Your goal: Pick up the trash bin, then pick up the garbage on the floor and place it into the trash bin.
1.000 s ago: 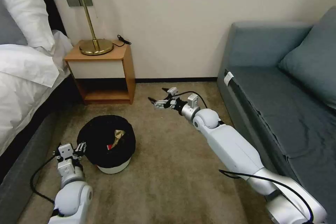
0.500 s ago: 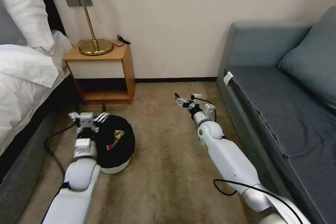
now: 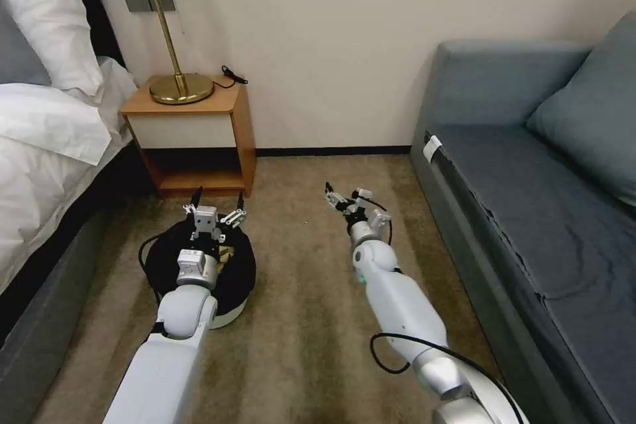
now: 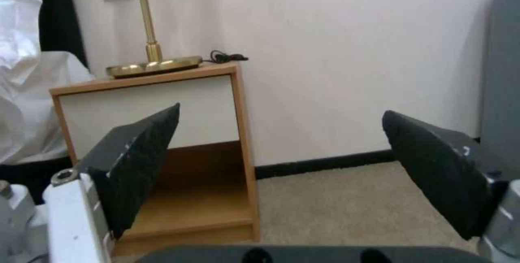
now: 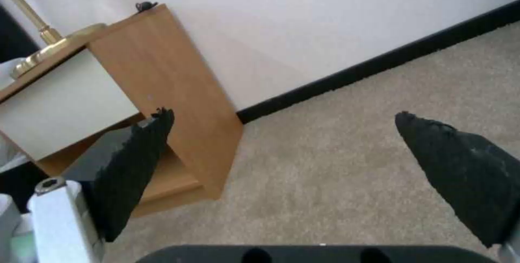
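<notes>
Left gripper (image 3: 216, 207) above trash bin (image 3: 240, 278)

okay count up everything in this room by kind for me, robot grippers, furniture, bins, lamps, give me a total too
Grippers: 2, the left gripper open above the trash bin, the right gripper open over the carpet
Bins: 1, the trash bin
Lamps: 1, the lamp
Furniture: 3, the nightstand, the bed, the sofa
Total: 7

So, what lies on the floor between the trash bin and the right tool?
Only bare carpet: in the head view, nothing lies between the trash bin and the open right tool.
</notes>
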